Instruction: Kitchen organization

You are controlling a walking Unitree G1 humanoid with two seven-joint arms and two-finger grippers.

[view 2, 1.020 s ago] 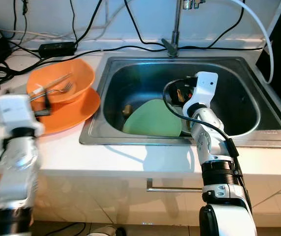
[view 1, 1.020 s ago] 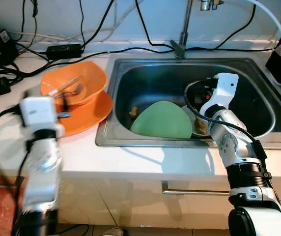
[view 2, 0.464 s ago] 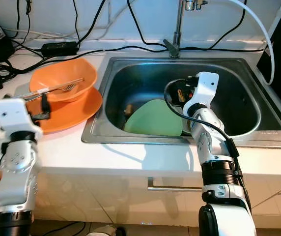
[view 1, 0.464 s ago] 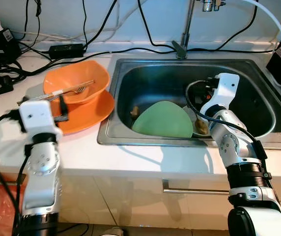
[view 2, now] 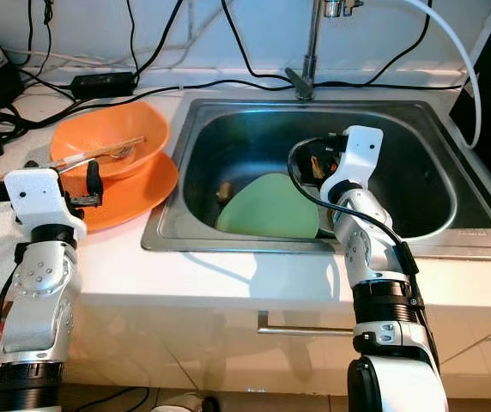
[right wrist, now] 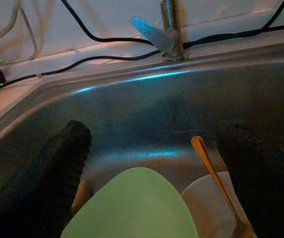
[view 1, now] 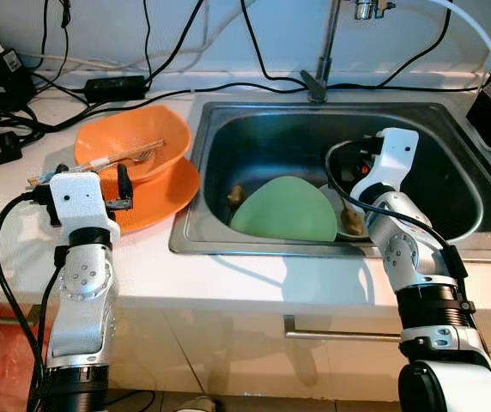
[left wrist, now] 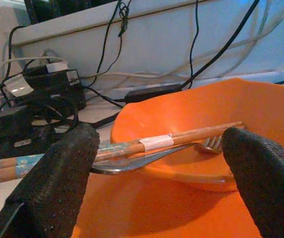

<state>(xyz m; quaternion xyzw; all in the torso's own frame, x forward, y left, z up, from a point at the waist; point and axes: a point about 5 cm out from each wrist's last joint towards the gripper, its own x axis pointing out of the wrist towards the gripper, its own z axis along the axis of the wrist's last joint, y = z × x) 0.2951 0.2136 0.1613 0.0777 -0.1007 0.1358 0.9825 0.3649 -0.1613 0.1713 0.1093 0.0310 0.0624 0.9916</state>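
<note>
We see the steel sink (view 1: pixel 451 129) around our wide-open right pincer (right wrist: pixel 152 163), a pale green plate (view 1: pixel 284 210) beneath. Ahead of our wide left pincer (left wrist: pixel 157 163), an orange bowl (left wrist: pixel 191 119) carries paper-banded chopsticks (left wrist: pixel 132 146).

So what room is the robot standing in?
Most likely a kitchen. There's a steel sink with a tap, a green plate lying in it, and an orange bowl holding chopsticks and a fork on the white counter.

one orange bowl (view 1: pixel 134 142), two plates (view 1: pixel 284 210), one fork (left wrist: pixel 147 159)
</note>
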